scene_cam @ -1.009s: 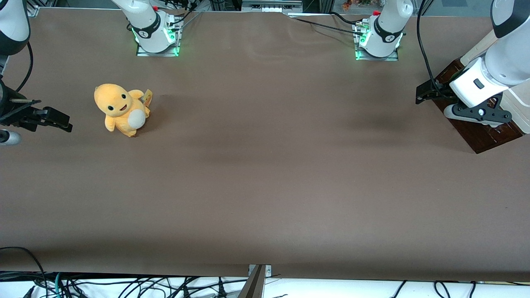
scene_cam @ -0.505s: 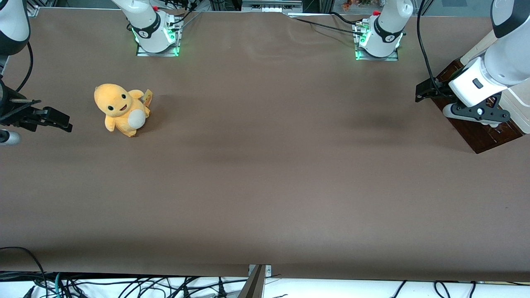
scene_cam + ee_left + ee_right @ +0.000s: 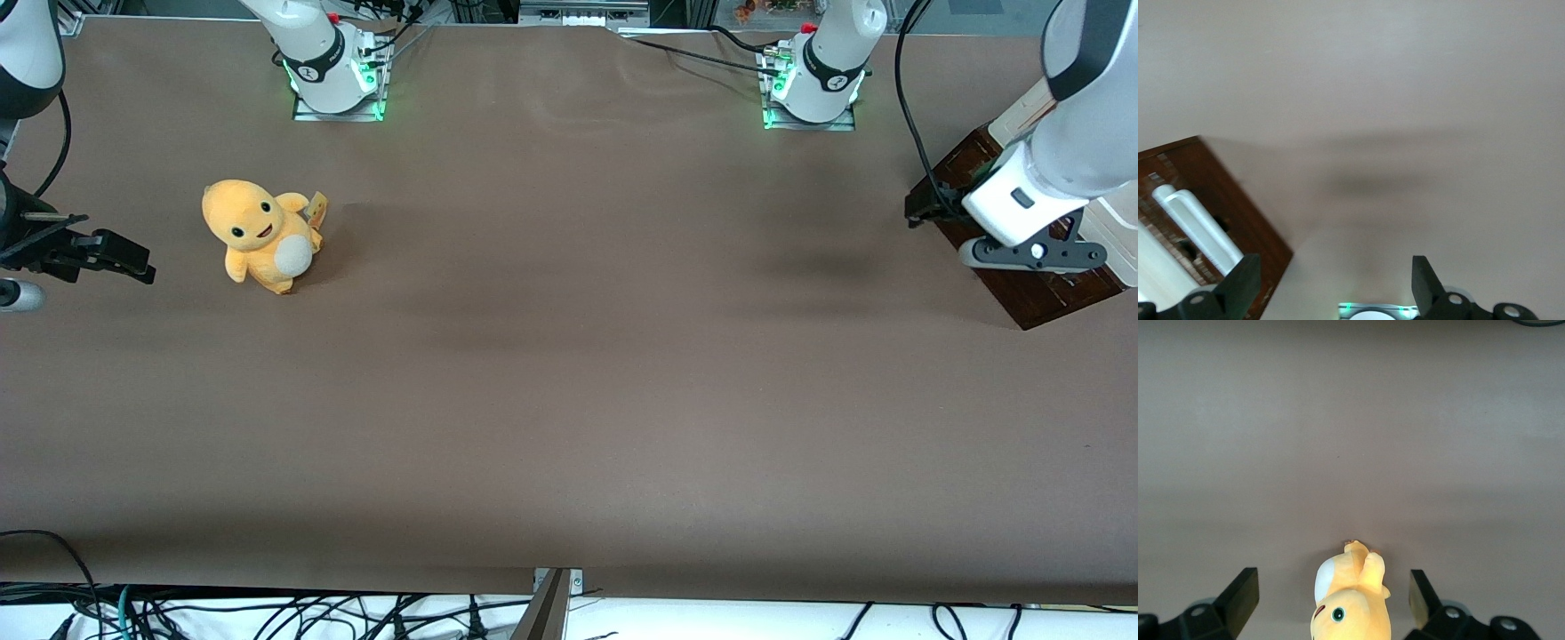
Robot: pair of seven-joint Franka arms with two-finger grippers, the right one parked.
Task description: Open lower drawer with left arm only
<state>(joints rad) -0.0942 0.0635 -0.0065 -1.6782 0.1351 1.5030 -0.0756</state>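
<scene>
At the working arm's end of the table stands a small cabinet whose dark brown front (image 3: 1031, 293) is partly covered by the left arm (image 3: 1067, 151). The lower drawer (image 3: 1218, 193) shows as dark brown wood with a long white bar handle (image 3: 1201, 227), close to the table. The black gripper (image 3: 920, 209) hovers just in front of the cabinet, above the table. Seen from the wrist, the gripper (image 3: 1335, 270) is open wide with only table between its fingers (image 3: 1245, 283), one of which lies beside the brown front. It touches neither drawer nor handle.
A yellow plush toy (image 3: 258, 233) sits toward the parked arm's end of the brown table (image 3: 569, 373); it also shows as the plush toy (image 3: 1348, 600) in the right wrist view. Two arm bases with green lights (image 3: 338, 76) (image 3: 813, 80) stand along the table's edge farthest from the camera.
The left arm's wrist and gripper have shifted a little toward the cabinet and the working arm's end of the table. The fingers stay open. The toy has not moved.
</scene>
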